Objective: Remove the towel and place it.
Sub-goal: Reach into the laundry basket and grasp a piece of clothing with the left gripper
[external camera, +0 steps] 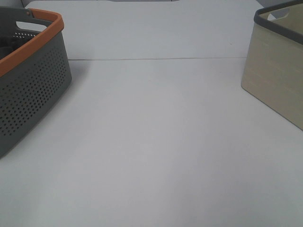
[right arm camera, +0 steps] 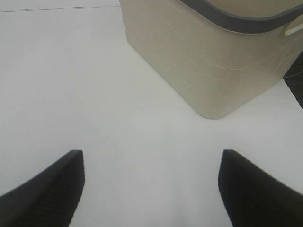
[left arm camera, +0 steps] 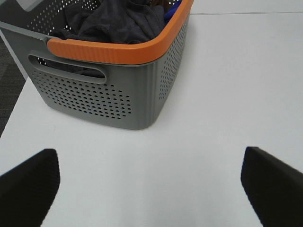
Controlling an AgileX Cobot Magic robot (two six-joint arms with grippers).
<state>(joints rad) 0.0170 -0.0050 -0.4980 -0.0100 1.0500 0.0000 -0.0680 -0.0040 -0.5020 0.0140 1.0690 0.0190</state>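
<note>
Towel sits bunched, dark and soft, inside the grey basket. It is heaped up to about the orange rim, and a blue item is pressed against it on one side. No tag shows from here.

The left gripper hangs over bare table in front of that basket, well short of it. Its fingers are spread wide with nothing between them. The right gripper is likewise spread and empty, facing the beige basket, which is probably where the cloth is meant to go.

Several things could go wrong from here. The towel lies tangled with its neighbours, so a deep pinch may haul the blue item out with it, while a shallow pinch on one loose fold may let the cloth slide free partway up. A low approach could knock a finger against the rim or catch it in the handle slot. The basket looks light and could skid or tip if the cloth drags on its wall. The two baskets stand well apart, so a trailing corner may sweep the table or hang over the beige basket's dark edge instead of dropping in.

The table is plain white and matt, with a thin seam running across it near the far side and nothing lying between the baskets. Neither arm shows in the high view. Dark carpet shows past the table edge.
</note>
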